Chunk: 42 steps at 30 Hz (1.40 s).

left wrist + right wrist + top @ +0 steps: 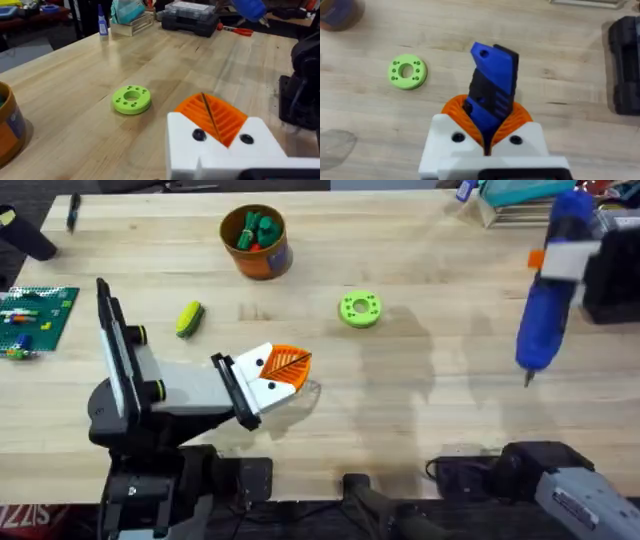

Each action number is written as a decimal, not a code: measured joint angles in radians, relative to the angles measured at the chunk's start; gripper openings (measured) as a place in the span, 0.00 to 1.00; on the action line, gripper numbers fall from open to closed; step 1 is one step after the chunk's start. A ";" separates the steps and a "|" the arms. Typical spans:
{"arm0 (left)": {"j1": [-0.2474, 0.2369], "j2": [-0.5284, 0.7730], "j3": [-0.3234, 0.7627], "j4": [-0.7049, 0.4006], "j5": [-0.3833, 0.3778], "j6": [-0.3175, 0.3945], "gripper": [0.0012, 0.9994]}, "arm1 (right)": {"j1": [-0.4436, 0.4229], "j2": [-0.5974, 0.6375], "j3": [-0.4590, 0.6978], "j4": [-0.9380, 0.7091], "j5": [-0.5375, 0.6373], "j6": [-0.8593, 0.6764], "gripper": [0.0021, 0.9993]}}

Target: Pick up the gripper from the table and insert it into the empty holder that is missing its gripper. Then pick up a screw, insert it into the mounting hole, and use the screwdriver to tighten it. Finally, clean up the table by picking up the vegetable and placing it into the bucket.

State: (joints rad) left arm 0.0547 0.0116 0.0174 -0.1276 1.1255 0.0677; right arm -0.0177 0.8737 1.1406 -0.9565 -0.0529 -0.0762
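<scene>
Overhead view: the right gripper [562, 260] holds the blue screwdriver [545, 310] above the right side of the table [430, 350], tip pointing down, and the right wrist view shows its orange pads clamped on the blue body. The left gripper [285, 370] rests low near the middle of the table, its two orange ribbed pads pressed together with nothing visible between them.

The step in hand looks like the tightening. To do it well, the right arm should carry the screwdriver across while keeping it upright, line the thin metal tip [528, 380] squarely over the mounting hole, and press down only once the tip is seated, since a slanted approach could slip off the head. Whether a screw sits in a hole cannot be told from these views.

The screwdriver is well apart from the left gripper, off to its right. The vegetable [189, 319] lies on the table near the left arm, with the bucket [257, 242] farther back. A green ring [360, 309] lies between the two grippers.
</scene>
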 joint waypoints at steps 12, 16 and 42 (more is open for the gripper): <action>0.000 0.000 0.000 0.000 0.000 0.000 0.01 | 0.000 -0.341 -0.377 0.444 -0.266 0.069 0.03; 0.000 0.000 0.000 0.000 0.000 0.000 0.01 | 0.000 -0.327 -0.412 0.611 -0.456 0.077 0.03; 0.000 0.000 0.000 0.000 0.000 0.000 0.01 | 0.492 -0.223 -0.619 1.405 -0.530 0.255 0.03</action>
State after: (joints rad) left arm 0.0547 0.0119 0.0174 -0.1276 1.1255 0.0677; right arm 0.4745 0.6512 0.5216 0.4486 -0.5829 0.1789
